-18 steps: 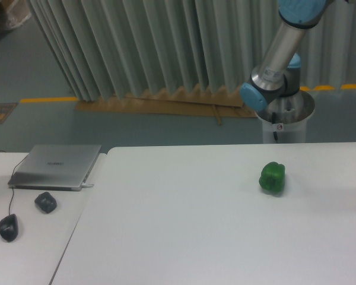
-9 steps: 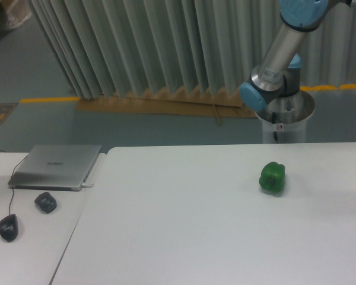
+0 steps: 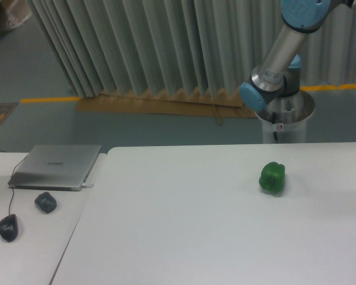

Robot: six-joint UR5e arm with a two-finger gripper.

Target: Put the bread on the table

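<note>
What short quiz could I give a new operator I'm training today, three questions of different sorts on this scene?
1. True or false: the bread is in view on the table.
2. Which item sits on the table? A) green pepper B) laptop C) mouse
3. Fill in: the laptop on the side desk has its lid ____.

Key
1. False: no bread shows, and the arm leaves the frame at the top, so its hand is out of view.
2. A; the laptop and mouse are on the side desk.
3. closed
</note>
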